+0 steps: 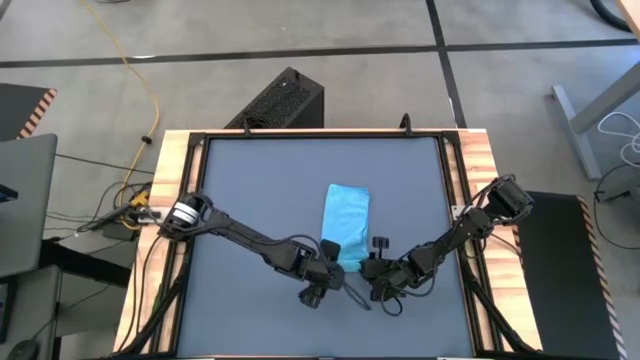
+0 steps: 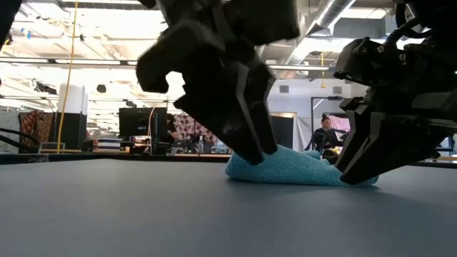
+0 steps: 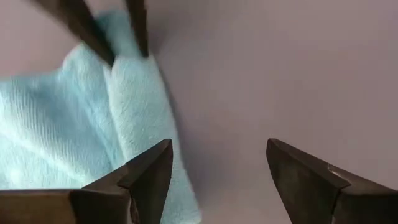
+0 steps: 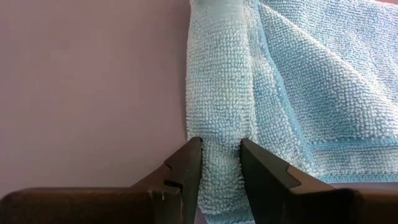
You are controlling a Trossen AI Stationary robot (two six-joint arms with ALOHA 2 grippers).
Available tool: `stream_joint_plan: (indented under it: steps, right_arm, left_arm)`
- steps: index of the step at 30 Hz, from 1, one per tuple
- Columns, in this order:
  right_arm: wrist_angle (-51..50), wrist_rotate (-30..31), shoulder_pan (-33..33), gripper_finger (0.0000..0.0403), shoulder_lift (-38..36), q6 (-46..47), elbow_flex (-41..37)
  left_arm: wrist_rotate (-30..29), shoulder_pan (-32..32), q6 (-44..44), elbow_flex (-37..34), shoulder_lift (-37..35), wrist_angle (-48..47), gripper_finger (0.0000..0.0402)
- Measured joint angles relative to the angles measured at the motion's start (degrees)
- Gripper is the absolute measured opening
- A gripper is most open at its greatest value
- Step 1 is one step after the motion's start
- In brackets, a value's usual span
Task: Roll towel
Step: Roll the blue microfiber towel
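Observation:
The sky-blue towel (image 1: pixel 347 218) lies folded on the dark grey tabletop (image 1: pixel 250 190), its long side running from far to near. Its near edge is turned over into a narrow roll (image 4: pixel 217 93). My right gripper (image 4: pixel 216 163) is at the roll's right end and is shut on it. My left gripper (image 3: pixel 217 168) is open at the roll's left end: one finger (image 3: pixel 149 177) is over the roll and the other (image 3: pixel 298 180) is over bare table. In the low view the towel (image 2: pixel 300 171) lies between both grippers. My left gripper hovers a little above the left end of the towel's rolled near edge (image 3: pixel 134 124), slanting down from the table's left. The towel lies on the table. My right gripper pinches the right end of the rolled edge (image 4: pixel 219 140) between its two fingers. It holds several layers. The fingers come from the table's right, low and along the roll. The roll lies on the table.
The table has a black frame and wooden side rails (image 1: pixel 165 200). A black box (image 1: pixel 280 100) stands on the floor beyond the far edge. Bare tabletop lies left, right and far of the towel.

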Motion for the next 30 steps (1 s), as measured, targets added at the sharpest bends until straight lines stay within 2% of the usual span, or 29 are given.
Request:
stream_joint_plan:
  steps: [6, 11, 16, 24, 30]
  right_arm:
    - [0.1, 0.0, 0.0, 0.0139, 0.0, 0.0, 0.0]
    - [0.1, 0.3, 0.0, 0.0139, 0.0, 0.0, 0.0]
    - [0.1, 0.4, 0.0, 0.0139, 0.0, 0.0, 0.0]
    - [0.2, 0.5, 0.0, 0.0139, 0.0, 0.0, 0.0]
    - [0.2, 0.5, 0.0, 0.0139, 0.0, 0.0, 0.0]
  left_arm:
    - [-5.2, 0.3, -1.5, 0.0, 0.0, -1.7, 0.0249]
    - [-5.2, 0.4, -3.1, 0.0, 0.0, -2.9, 0.0249]
    - [-8.9, 0.5, -4.1, 0.0, 0.0, -4.9, 0.0249]
    - [-8.7, 1.3, -4.3, 0.0, 0.1, -5.4, 0.0249]
    - [-6.4, 1.5, -2.8, 0.1, 1.2, -4.2, 0.0249]
